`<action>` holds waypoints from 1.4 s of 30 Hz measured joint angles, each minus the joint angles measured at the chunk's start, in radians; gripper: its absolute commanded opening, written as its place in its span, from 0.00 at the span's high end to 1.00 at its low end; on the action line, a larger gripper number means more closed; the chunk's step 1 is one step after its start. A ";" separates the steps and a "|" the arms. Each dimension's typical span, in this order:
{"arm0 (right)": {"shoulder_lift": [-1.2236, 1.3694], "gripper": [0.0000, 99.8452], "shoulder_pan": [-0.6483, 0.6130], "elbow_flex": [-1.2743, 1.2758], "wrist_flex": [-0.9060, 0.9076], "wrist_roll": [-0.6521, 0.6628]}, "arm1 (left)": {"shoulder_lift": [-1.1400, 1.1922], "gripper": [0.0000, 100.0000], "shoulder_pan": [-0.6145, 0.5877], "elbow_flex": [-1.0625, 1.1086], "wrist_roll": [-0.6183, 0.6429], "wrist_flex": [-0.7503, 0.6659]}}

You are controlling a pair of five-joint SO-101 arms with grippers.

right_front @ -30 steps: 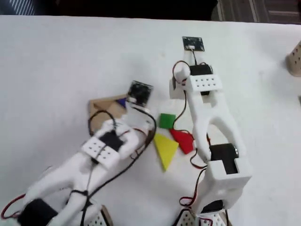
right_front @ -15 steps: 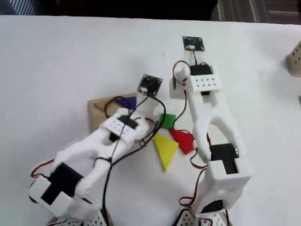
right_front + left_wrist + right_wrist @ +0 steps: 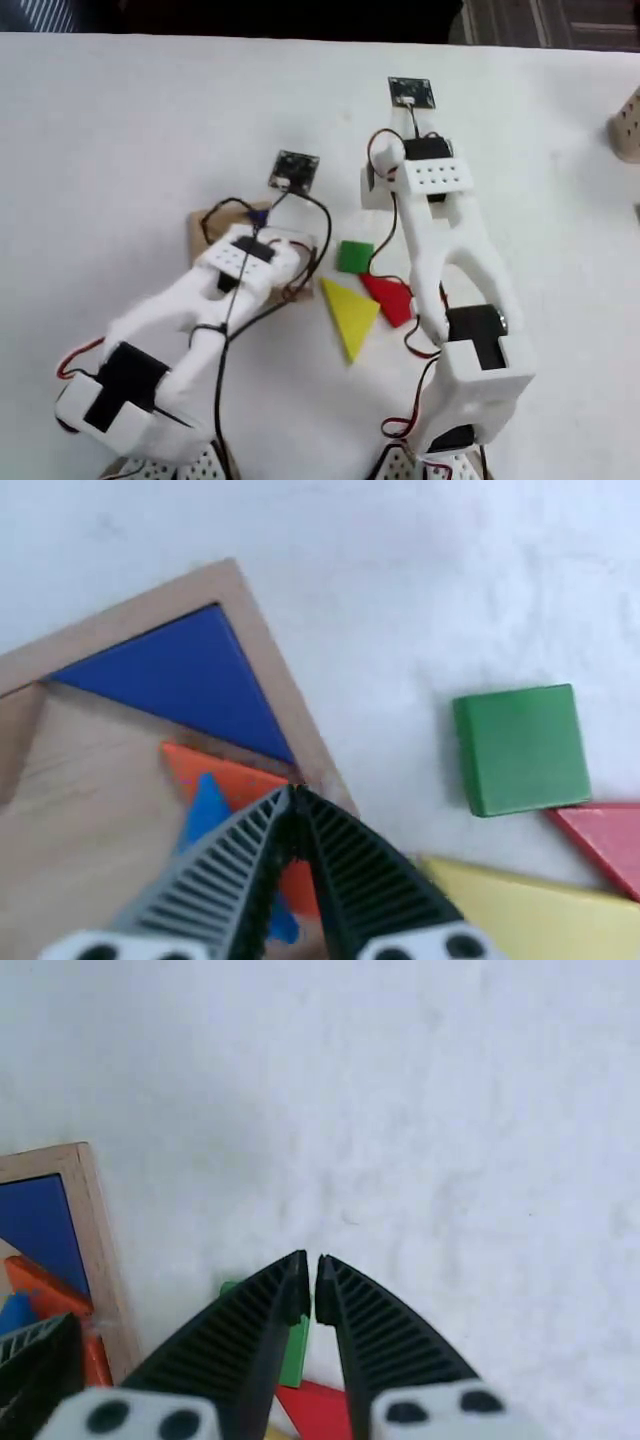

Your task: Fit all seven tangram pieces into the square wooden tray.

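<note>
The square wooden tray [image 3: 248, 630] on the white table [image 3: 450, 570] holds a dark blue triangle [image 3: 180, 675], an orange piece [image 3: 215, 765] and a light blue piece [image 3: 205, 802]; a green square block [image 3: 520, 748], red triangle [image 3: 602, 837] and yellow triangle [image 3: 525, 912] lie just outside. The left gripper [image 3: 295, 798] hangs over the tray's rim, the right gripper [image 3: 308, 1285] near that block, both pressed together, empty.

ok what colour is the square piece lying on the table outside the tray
The square piece is green, clearest in the left wrist view.
</note>
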 measured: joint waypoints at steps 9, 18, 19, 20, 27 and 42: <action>0.000 0.98 0.000 0.000 0.000 0.000 | -0.104 0.98 -0.192 -0.011 0.000 0.072; 0.000 0.98 0.000 0.000 -0.002 0.000 | -0.227 0.98 -0.204 0.135 -0.170 0.132; 0.000 0.98 0.000 0.000 -0.002 0.000 | -0.226 0.98 -0.204 0.141 -0.176 0.147; 0.000 0.98 0.000 0.000 -0.002 0.000 | -0.218 0.98 -0.204 0.141 -0.176 0.166; 0.000 0.98 0.000 0.000 -0.002 0.000 | -0.103 0.98 -0.203 0.103 -0.176 0.207; 0.000 0.98 0.000 0.000 -0.002 0.000 | -0.078 0.98 -0.203 0.074 -0.176 0.123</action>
